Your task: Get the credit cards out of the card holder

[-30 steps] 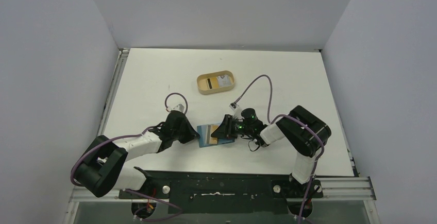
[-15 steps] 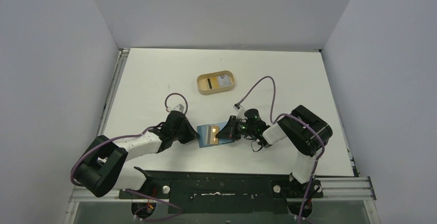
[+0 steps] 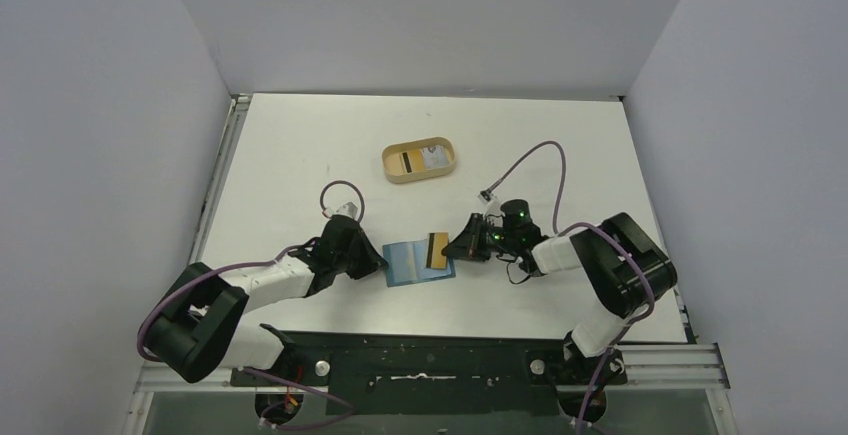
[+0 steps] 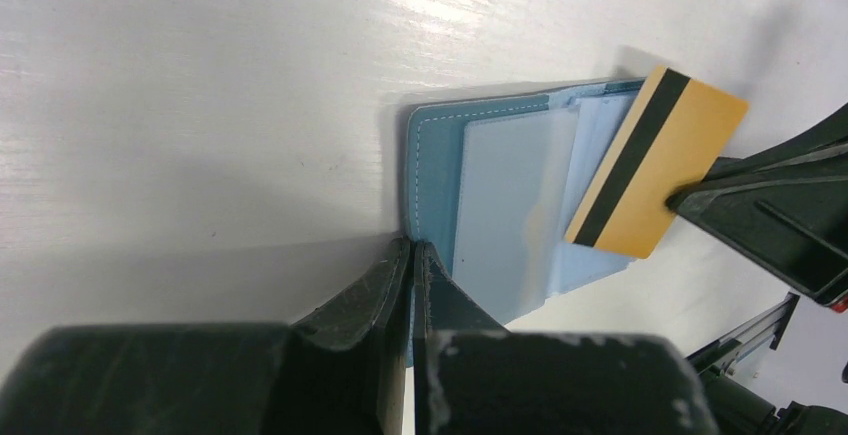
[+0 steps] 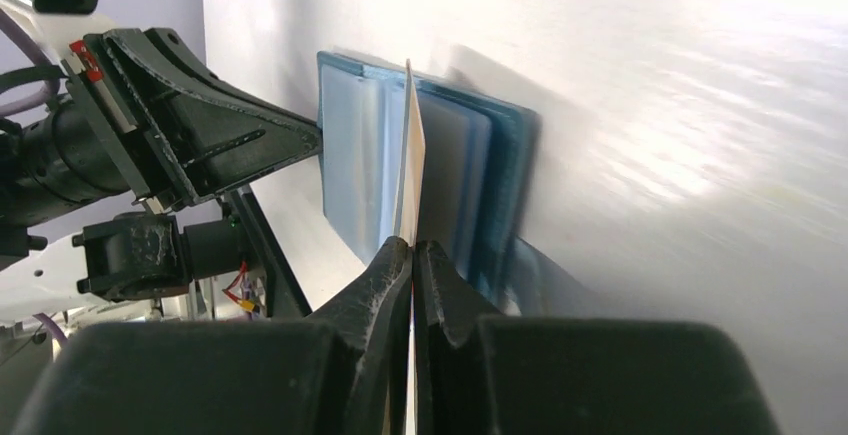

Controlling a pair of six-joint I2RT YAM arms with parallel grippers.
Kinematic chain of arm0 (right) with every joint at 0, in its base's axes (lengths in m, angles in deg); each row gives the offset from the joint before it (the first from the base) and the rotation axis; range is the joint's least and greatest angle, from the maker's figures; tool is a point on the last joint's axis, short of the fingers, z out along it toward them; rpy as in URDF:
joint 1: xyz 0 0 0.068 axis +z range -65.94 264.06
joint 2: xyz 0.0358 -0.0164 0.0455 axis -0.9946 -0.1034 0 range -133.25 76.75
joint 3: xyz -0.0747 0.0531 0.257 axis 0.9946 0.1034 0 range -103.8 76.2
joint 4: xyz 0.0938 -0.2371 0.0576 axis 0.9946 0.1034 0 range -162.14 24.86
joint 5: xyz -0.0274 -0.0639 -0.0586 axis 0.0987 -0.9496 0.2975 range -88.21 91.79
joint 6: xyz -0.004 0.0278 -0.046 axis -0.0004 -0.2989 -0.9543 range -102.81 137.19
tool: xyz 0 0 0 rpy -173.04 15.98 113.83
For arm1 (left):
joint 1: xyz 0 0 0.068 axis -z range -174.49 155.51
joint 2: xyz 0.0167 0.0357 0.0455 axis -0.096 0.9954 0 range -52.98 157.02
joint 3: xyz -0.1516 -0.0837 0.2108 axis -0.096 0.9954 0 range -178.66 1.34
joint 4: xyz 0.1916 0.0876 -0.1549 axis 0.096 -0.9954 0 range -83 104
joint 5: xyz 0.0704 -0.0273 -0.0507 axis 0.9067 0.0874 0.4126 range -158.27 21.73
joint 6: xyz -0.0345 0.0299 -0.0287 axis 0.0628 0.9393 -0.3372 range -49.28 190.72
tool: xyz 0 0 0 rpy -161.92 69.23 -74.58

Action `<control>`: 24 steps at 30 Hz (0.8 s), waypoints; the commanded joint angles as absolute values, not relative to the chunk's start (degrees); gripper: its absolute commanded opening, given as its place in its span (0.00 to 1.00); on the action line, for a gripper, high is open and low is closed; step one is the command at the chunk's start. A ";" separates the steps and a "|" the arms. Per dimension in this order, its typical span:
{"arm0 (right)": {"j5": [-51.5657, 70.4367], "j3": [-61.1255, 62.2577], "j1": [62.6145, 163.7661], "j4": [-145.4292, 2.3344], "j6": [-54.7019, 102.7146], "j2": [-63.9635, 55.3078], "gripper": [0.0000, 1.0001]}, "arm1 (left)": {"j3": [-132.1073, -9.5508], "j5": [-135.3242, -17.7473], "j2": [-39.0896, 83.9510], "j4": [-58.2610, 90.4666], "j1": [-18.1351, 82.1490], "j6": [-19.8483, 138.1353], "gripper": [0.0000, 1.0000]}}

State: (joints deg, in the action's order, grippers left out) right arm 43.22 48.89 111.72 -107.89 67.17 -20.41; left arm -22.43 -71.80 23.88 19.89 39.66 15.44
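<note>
The teal card holder (image 3: 412, 263) lies open on the table between the arms, its pale blue pockets up (image 4: 505, 215). My left gripper (image 3: 379, 266) is shut on the holder's left edge (image 4: 412, 251). My right gripper (image 3: 462, 246) is shut on a gold credit card with a black stripe (image 3: 437, 247), held at the holder's right edge, nearly clear of the pocket (image 4: 655, 160). In the right wrist view the card (image 5: 410, 155) stands edge-on between the shut fingers (image 5: 412, 247), in front of the holder (image 5: 485, 180). No other cards show in the pockets (image 4: 590, 255).
A tan oval tray (image 3: 392, 171) stands at the back centre with a card lying in it (image 3: 422, 159). Purple cables loop above both wrists. White walls close in the table on three sides; the arm bases sit at the near edge.
My right gripper has moved right, drawing the gold card out of the holder's pocket. The left gripper and the holder have stayed in place.
</note>
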 commanded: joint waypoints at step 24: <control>48.38 -14.36 103.50 -81.22 55.73 -45.16 0.00 | -21.64 -72.75 24.33 20.84 40.02 15.66 0.00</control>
